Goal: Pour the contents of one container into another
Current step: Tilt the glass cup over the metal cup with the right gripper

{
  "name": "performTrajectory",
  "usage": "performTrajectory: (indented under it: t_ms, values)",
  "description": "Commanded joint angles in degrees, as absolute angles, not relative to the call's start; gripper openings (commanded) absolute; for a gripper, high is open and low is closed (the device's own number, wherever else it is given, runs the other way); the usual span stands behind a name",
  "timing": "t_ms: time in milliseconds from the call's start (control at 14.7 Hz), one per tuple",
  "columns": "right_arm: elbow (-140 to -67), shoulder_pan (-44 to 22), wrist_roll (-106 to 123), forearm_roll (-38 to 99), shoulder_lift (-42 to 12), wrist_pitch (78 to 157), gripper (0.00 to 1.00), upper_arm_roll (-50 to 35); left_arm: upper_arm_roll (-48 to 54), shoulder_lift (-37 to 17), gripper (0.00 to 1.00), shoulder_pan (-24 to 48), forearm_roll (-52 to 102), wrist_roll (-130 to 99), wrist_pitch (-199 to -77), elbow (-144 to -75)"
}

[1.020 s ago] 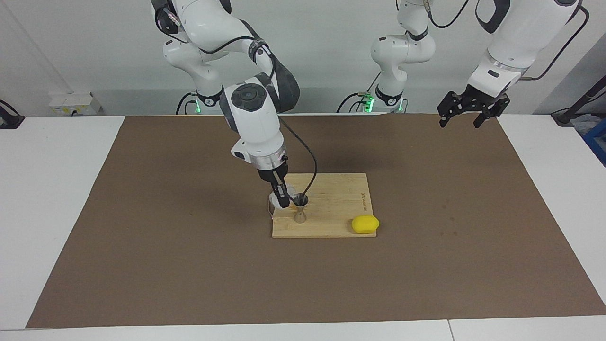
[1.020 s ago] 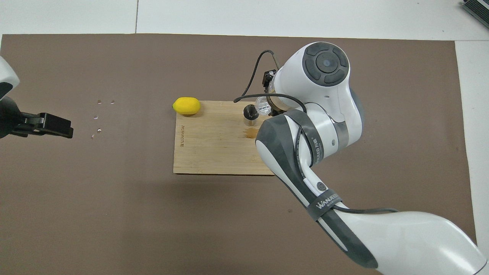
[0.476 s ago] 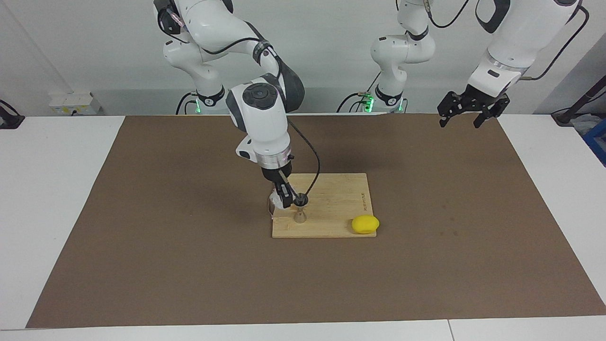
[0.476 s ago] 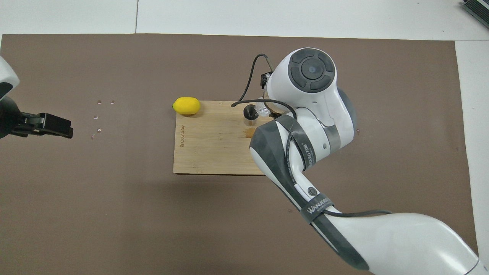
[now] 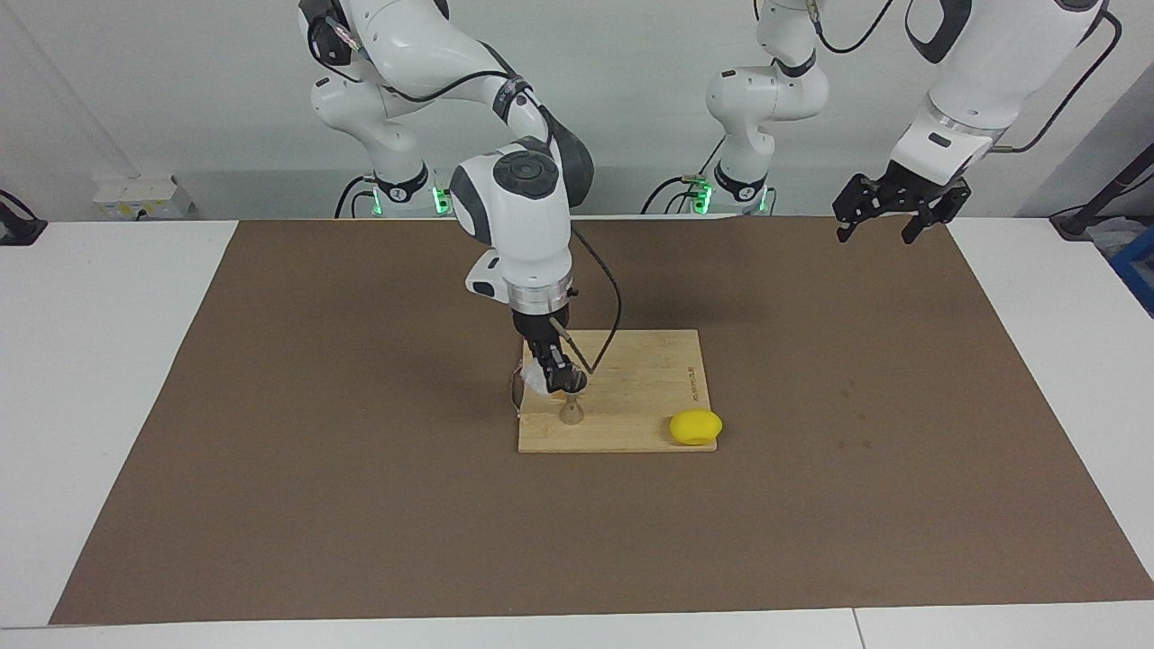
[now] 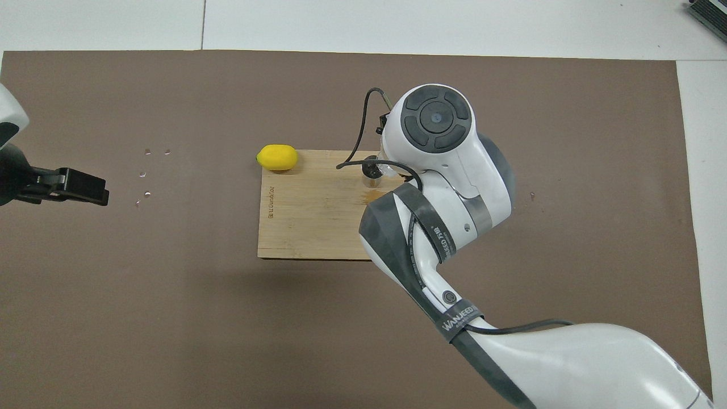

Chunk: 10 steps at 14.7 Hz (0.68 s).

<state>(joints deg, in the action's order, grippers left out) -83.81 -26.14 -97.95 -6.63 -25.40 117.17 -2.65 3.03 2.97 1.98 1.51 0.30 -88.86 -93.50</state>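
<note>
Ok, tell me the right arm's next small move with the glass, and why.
Probably keep tipping the glass tumbler a little further. The right hand is shut on it, held tilted directly over the steel jigger, which stands upright on the cutting board. Whether liquid is flowing cannot be seen. The left hand waits, open.

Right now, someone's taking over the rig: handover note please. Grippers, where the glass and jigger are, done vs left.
Right gripper: shut on the glass tumbler, held tilted over the jigger.
Left gripper: open, empty, waiting above the mat at its own end of the table.
Jigger: upright on the cutting board, at the board's edge farther from the robots; a lemon sits at the board's corner.
Done: glass picked up, brought to the jigger, tipped.
Left: finish the pour, right the glass, set it down. Whether liquid is flowing cannot be seen.
</note>
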Motion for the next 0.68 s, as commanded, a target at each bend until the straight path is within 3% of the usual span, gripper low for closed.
performTrajectory:
  t_ms: [0,612]
  values:
    - [-82.71,-26.10,-99.32,-8.26,-25.75,116.37,0.00,-2.81,2.81,4.13,1.00,2.29,0.70,0.53,-88.33,-94.13]
    - [-82.53,-25.49,-99.14,-6.94,-25.58,116.10,0.00,-2.90,2.81,4.13,1.00,2.29,0.70,0.53,-88.33,-94.13]
